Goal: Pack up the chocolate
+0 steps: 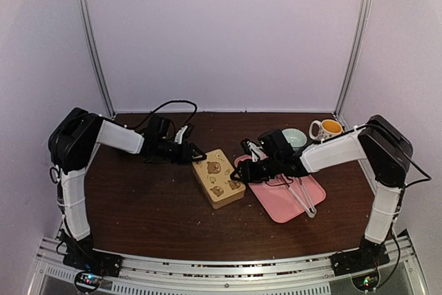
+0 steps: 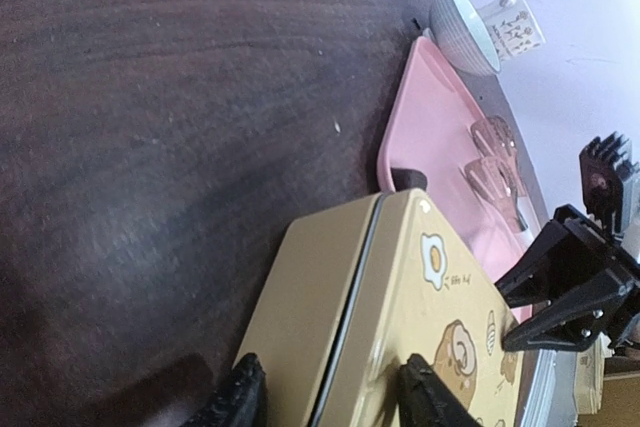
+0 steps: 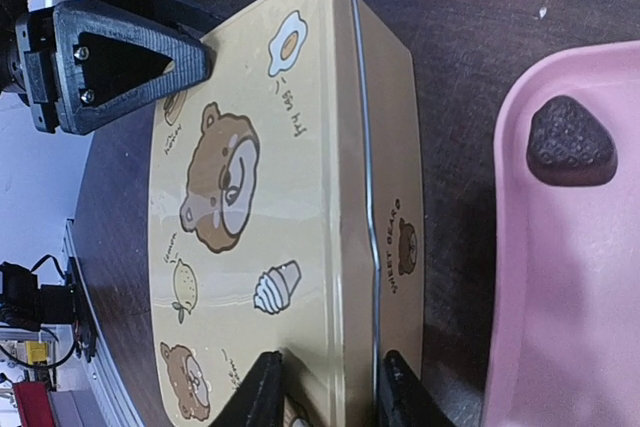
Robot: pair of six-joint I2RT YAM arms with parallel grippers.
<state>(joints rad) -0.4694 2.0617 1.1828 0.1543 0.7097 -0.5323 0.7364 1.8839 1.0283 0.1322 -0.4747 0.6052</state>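
The tan tin (image 1: 218,177) with bear prints lies shut on the table; it also shows in the left wrist view (image 2: 400,317) and the right wrist view (image 3: 290,197). My left gripper (image 1: 195,151) clamps the tin's far end, one finger (image 2: 240,399) at the wall and one on the lid. My right gripper (image 1: 243,170) pinches the tin's edge by the tray, fingers (image 3: 262,389) on the lid top and side wall. One dark brown chocolate (image 3: 570,142) lies on the pink tray (image 3: 560,327), also seen at the tray's corner (image 2: 408,179).
The pink tray (image 1: 290,202) sits right of the tin and carries clear tongs (image 1: 304,195). A pale bowl (image 1: 295,137) and a mug (image 1: 326,129) stand at the back right. Metal rails run along the near edge.
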